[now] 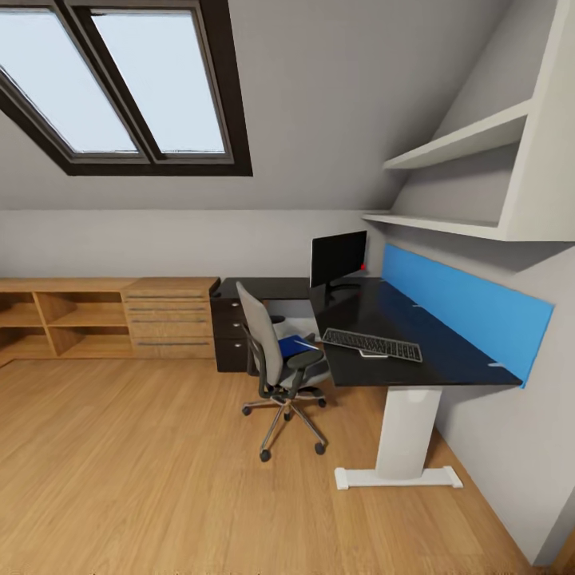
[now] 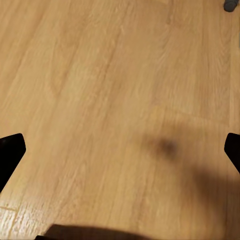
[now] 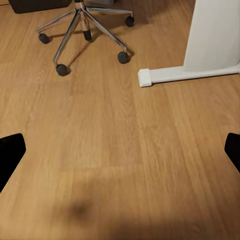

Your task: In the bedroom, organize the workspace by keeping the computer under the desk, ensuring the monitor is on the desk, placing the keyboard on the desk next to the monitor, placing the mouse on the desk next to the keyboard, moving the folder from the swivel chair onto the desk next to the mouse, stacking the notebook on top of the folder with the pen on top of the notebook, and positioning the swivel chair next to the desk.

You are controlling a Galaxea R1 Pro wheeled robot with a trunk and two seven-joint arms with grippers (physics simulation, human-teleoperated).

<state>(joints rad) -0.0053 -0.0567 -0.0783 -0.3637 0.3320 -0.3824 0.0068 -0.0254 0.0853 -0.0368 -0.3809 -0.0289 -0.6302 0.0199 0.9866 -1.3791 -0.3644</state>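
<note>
Standing well back from the bench [image 1: 431, 363], both jaws gape wide over bare floor [image 2: 100, 100], holding nothing. Ahead, monitor [image 1: 339, 257] and keyboard [image 1: 372, 344] already sit on the bench; the folder [image 1: 292, 346] waits on the chair [image 1: 275, 363]. Most steps remain.

Grey walls and a sloped ceiling carry two dark-framed skylights [image 1: 120, 80] admitting pale daylight, above a light wood floor [image 1: 144, 479], a low wooden shelf unit with drawer chest [image 1: 104, 318], white wall shelves [image 1: 471, 184] and a blue wall panel [image 1: 467, 307].
</note>
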